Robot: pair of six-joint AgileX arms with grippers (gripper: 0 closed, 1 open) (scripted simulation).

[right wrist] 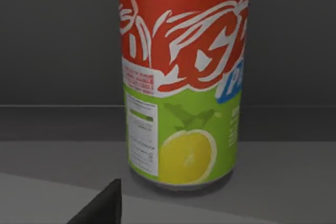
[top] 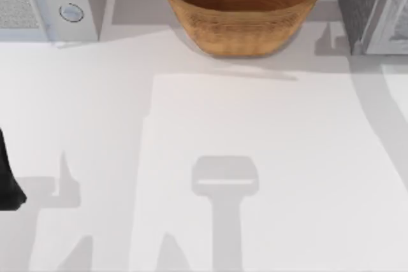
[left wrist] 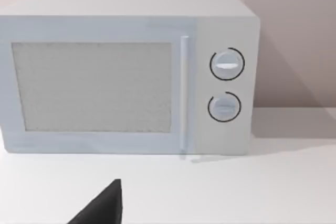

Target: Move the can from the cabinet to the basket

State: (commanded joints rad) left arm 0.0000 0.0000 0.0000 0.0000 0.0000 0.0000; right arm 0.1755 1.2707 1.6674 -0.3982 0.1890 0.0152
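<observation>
The can stands upright on a grey floor with dark grey walls behind it, as the right wrist view shows from very near; this place looks like the inside of the cabinet, which stands at the far right corner of the table with its paler door panel at the right edge. The can has a red upper part with white script and a green lower part with a yellow citrus slice. Of the right gripper, one dark fingertip shows in front of the can and apart from it; I cannot tell how wide this gripper is, and nothing shows it holding anything. The basket stands at the far middle of the table, close beside the cabinet. The left arm is at the left edge of the table, and its wrist view faces the light grey microwave with two round knobs.
</observation>
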